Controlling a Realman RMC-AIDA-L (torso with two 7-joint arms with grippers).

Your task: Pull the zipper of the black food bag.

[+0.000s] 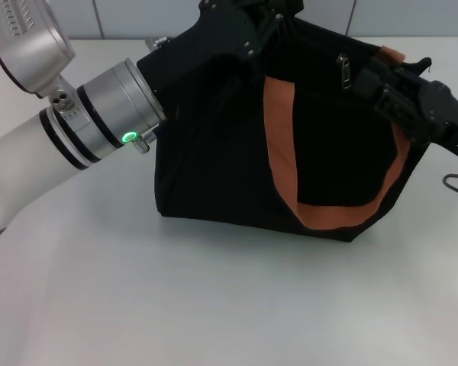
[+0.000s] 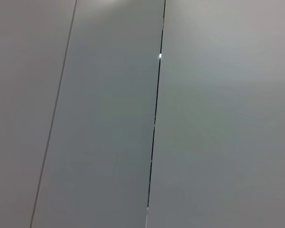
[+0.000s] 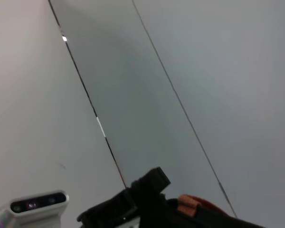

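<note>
My left gripper pins the black food bag at its top corner; my right gripper hovers beside the zipper. The left grip is closed on the bag; the right is part open. Next, I judge, comes pinching the tab.

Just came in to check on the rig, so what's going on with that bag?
The robot is working on the black food bag, which stands on the white table. The left gripper is at the bag's top left corner, apparently steadying it. The right gripper is at the top right edge, close to the silver zipper pull, which hangs free. The left gripper is closed on the bag; the right is part open.
</note>
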